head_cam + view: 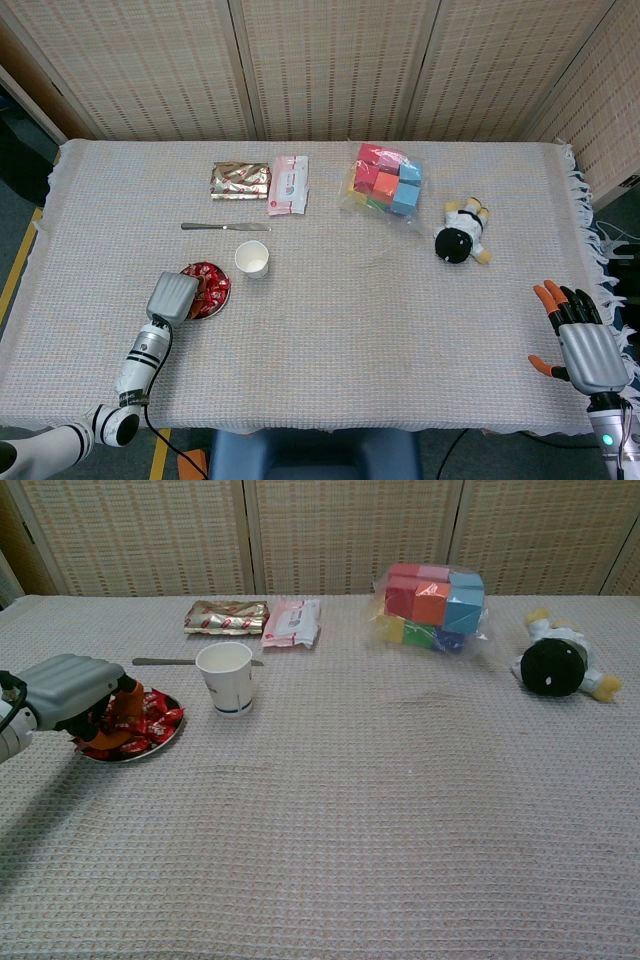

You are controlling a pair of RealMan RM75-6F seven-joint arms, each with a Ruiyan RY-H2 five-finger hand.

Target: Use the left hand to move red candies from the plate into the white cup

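Left hand [75, 690] over the plate [165, 742] of red candies [152, 720]
Fingers curl down into the pile; grip unclear. White cup [225, 678] stands upright, mouth up.

Each robot hand, left [174, 297] and right [585, 345], has a grey back, orange-tipped fingers and a white-and-black ringed forearm.

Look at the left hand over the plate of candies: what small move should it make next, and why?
Probably close the fingers on one red candy. The left hand sits over the plate with its fingertips down among the red candies, but the views do not show any candy held. The white cup stands upright just to the plate's right, so a lift can follow once the grip is sure.
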